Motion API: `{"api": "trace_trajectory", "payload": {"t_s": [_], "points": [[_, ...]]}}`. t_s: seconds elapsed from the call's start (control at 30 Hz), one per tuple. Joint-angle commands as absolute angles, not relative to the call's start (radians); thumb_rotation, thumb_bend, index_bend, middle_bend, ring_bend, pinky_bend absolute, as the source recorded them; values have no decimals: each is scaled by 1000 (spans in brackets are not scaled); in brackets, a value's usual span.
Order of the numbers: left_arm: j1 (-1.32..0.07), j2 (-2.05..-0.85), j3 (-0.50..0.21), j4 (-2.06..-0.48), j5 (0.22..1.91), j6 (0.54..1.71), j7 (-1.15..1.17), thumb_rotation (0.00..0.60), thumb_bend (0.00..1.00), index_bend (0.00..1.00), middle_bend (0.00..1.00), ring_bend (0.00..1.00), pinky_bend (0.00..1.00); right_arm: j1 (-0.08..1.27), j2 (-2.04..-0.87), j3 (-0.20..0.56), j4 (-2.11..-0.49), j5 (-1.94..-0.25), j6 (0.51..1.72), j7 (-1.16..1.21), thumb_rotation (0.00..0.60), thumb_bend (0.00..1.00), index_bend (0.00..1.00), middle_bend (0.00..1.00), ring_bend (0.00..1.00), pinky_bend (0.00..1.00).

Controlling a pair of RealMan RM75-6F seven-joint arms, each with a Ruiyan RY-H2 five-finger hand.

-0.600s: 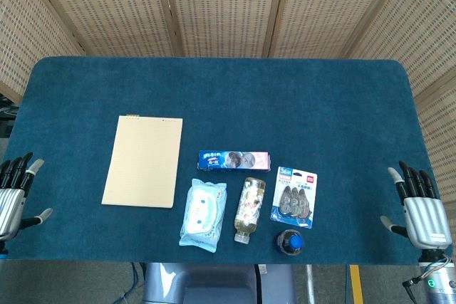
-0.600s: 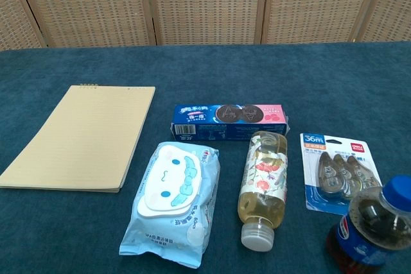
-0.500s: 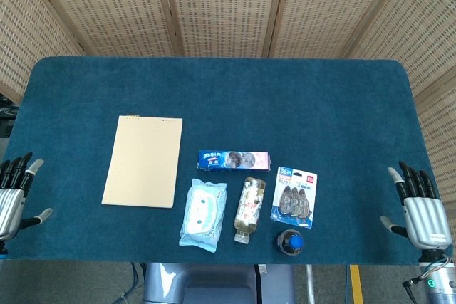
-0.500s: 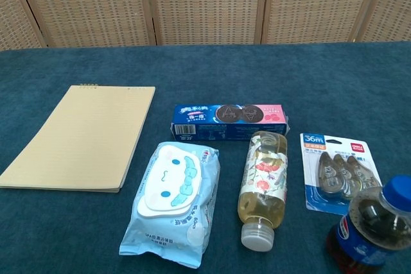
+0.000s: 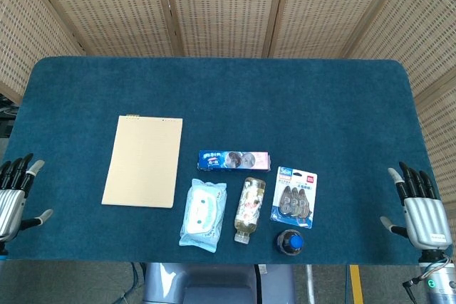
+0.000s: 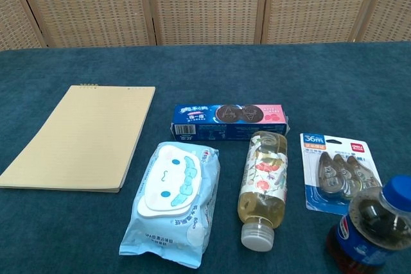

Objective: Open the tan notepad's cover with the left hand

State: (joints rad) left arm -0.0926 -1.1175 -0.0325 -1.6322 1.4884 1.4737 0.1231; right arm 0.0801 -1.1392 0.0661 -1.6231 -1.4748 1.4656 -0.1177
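The tan notepad (image 5: 143, 161) lies flat and closed on the blue table, left of centre, its binding at the far edge; the chest view shows the notepad (image 6: 80, 135) at the left. My left hand (image 5: 13, 198) hovers at the table's near left corner, fingers apart and empty, well to the left of the notepad. At the near right corner my right hand (image 5: 420, 210) is also spread and empty. Neither hand shows in the chest view.
Right of the notepad lie a cookie box (image 5: 234, 161), a wet-wipes pack (image 5: 203, 212), a lying tea bottle (image 5: 250, 208), a correction-tape pack (image 5: 294, 196) and an upright cola bottle (image 5: 290, 241). Wicker screens stand behind the blue table (image 5: 228, 97).
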Motion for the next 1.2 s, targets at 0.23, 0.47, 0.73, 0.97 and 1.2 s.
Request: {"api": "trace_trajectory", "payload": {"t_s": [0.23,0.47,0.73,0.97,1.2], "points": [[-98,-1120,-31,-1631,1481,1459,133,600,46,0,0,0,0,82,-1138,67,-1628,-1469,1458,-122,600,156,56,0,0,0],[-98,-1121,-23,-1645,1491,1456,152,600,49,0,0,0,0,80,-1134,65,-1634,-1463,1454,-104,600,156,56,0,0,0],[-104,-1141,-14,-1658,1502,1447,201,600,56,0,0,0,0,81,-1131,65,-1638,-1460,1449,-98,600,156,57,0,0,0],[-116,-1188,0,-1679,1509,1422,298,600,110,0,0,0,0,82,-1128,66,-1643,-1454,1442,-86,600,156,56,0,0,0],[-143,-1259,-9,-1710,1462,1371,440,600,160,0,0,0,0,84,-1126,66,-1650,-1450,1437,-88,600,156,56,0,0,0]]}}
